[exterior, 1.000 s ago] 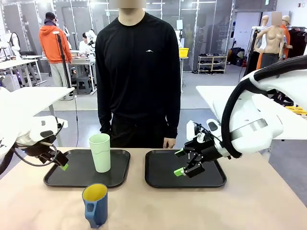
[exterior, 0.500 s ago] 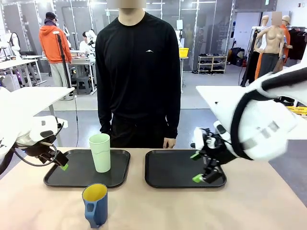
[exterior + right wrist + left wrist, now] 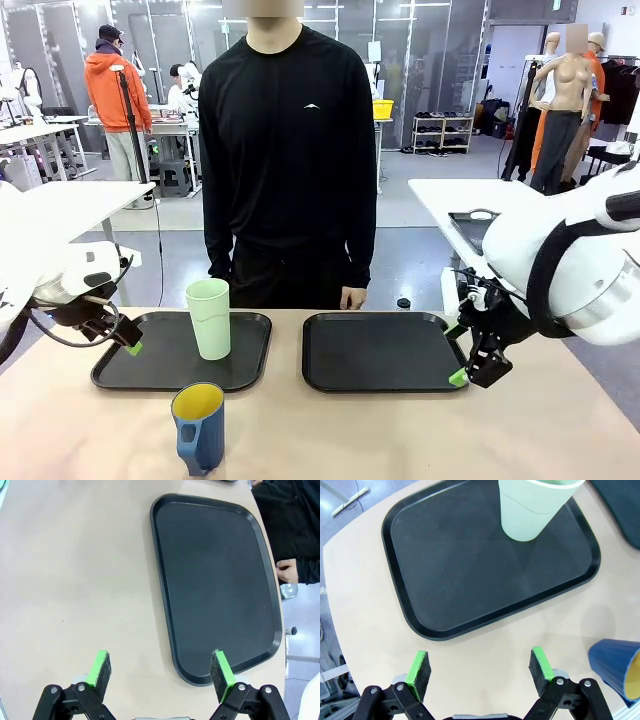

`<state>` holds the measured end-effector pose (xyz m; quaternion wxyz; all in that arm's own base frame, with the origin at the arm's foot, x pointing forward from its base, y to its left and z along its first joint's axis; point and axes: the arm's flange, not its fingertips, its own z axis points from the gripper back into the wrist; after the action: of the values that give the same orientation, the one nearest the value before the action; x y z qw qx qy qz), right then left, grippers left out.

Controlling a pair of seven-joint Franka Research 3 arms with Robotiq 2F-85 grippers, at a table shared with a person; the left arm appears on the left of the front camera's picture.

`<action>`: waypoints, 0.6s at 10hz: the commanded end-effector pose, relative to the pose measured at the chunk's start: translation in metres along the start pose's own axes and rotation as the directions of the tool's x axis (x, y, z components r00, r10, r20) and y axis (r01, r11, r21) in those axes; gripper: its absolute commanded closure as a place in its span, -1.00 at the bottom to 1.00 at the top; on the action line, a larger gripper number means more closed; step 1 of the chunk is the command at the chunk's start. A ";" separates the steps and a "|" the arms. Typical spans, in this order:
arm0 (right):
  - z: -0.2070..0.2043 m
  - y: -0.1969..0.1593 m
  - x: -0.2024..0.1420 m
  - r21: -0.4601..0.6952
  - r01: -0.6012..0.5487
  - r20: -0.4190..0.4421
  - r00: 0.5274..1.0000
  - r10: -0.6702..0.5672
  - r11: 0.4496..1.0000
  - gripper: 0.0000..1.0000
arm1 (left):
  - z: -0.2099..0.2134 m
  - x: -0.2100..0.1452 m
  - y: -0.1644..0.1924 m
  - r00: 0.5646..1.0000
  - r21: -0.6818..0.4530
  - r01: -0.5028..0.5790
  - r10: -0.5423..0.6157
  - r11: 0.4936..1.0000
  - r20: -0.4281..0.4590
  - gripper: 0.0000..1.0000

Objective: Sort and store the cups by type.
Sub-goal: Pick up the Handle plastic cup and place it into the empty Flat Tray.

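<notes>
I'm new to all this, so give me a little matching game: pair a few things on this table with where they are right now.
Things:
1. mint-green tumbler
2. blue mug
3. right end effector

Places:
A. on the bare table, on the robot's side of the left tray
B. open, at the outer edge of the right tray
C. upright on the left tray

Pairs: 1-C, 2-A, 3-B

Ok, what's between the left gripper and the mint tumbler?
Between left gripper and tumbler: bare table, then the black tray's empty floor, in the left wrist view.
</notes>
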<state>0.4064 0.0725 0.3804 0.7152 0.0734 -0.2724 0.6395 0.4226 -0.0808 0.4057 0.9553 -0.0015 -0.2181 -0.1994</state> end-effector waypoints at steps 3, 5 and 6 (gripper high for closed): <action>-0.001 0.001 0.002 0.006 0.005 0.001 1.000 -0.005 1.000 -1.00 | 0.001 -0.001 0.001 1.000 -0.004 -0.002 0.002 1.000 -0.004 -1.00; -0.001 0.001 0.002 0.006 0.005 0.001 1.000 -0.005 1.000 -1.00 | 0.001 -0.001 0.001 1.000 -0.004 -0.002 0.002 1.000 -0.004 -1.00; -0.001 0.001 0.002 0.006 0.005 0.001 1.000 -0.005 1.000 -1.00 | 0.001 -0.001 0.001 1.000 -0.004 -0.002 0.002 1.000 -0.004 -1.00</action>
<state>0.4063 0.0737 0.3816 0.7122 0.0805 -0.2740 0.6412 0.4226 -0.0809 0.4057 0.9553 -0.0015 -0.2181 -0.1994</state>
